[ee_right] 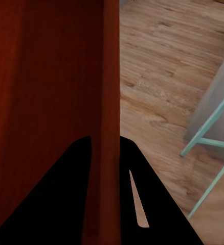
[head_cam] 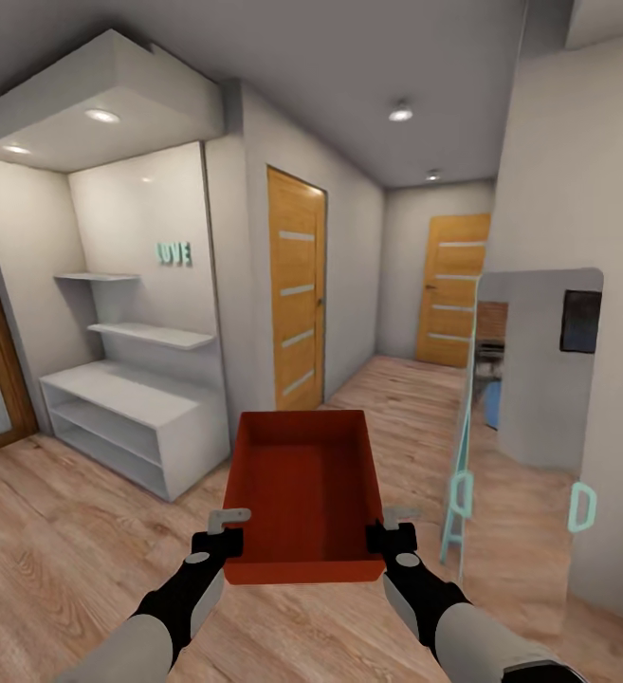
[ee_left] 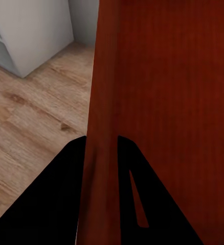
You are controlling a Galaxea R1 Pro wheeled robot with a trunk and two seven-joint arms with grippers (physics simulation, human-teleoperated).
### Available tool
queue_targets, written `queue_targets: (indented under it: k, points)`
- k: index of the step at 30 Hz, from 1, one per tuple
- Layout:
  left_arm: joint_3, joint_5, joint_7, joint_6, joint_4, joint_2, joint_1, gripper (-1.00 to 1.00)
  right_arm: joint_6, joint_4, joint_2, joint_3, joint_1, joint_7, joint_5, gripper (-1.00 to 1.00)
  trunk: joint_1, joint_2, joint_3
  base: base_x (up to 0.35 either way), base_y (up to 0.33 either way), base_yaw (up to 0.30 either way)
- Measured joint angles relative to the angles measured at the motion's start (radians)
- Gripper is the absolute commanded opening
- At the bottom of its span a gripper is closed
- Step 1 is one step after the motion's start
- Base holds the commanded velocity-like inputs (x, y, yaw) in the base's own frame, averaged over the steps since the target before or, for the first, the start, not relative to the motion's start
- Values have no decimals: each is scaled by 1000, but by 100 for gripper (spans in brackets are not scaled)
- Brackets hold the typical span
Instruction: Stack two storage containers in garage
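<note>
One storage container [head_cam: 303,493], two doors [head_cam: 297,299]

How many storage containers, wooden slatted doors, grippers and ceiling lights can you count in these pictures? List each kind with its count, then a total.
Storage containers: 1, the orange-red storage container held in front of the robot.
Wooden slatted doors: 2, the near door and the far door.
Grippers: 2, the left gripper and the right gripper.
Ceiling lights: 4 lit spots.
Total: 9
</note>
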Motion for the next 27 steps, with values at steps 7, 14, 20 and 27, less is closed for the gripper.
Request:
queue_targets:
  k: [7,14,20,27]
  points:
    - [0,-1,0,0,0,0,0,-100,-1,0,0,0,0,-1,-1,-100,0,0,0,324,114,0]
    - [0,-1,0,0,0,0,0,-100,-1,0,0,1,0,0,-2,-100,0,0,0,324,105,-140]
    - [0,-1,0,0,0,0,0,-100,-1,0,-1,2,0,0,-3,-100,0,0,0,324,105,-236]
    - [0,0,0,0,0,0,0,-100,-1,0,0,1,0,0,-2,-100,0,0,0,324,104,-241]
